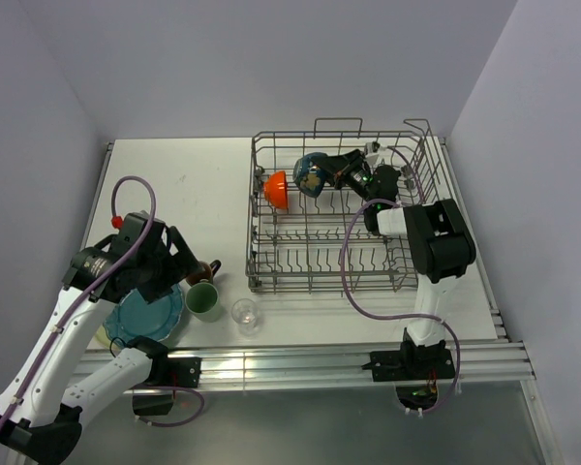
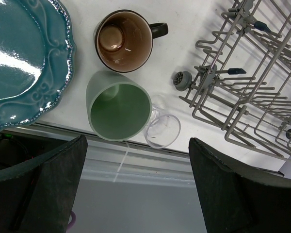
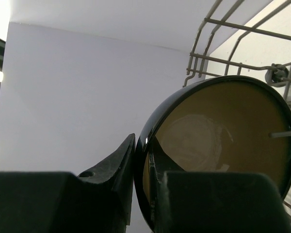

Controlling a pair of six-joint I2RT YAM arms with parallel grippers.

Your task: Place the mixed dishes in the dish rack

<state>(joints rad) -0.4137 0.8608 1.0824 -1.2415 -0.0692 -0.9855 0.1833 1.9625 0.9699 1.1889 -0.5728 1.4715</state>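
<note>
right pincer (image 1: pixel 333 174) outstretched on blue bowl (image 1: pixel 308 173)

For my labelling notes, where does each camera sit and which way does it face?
Top external: high behind, looking down on the table; left arm, right arm show.
Left wrist: looks down on pale green mug and dark brown mug; open fingers below.
Right wrist: looks sideways at the blue bowl, rim between its fingers.
Top and left wrist share the dish rack and mugs.
</note>
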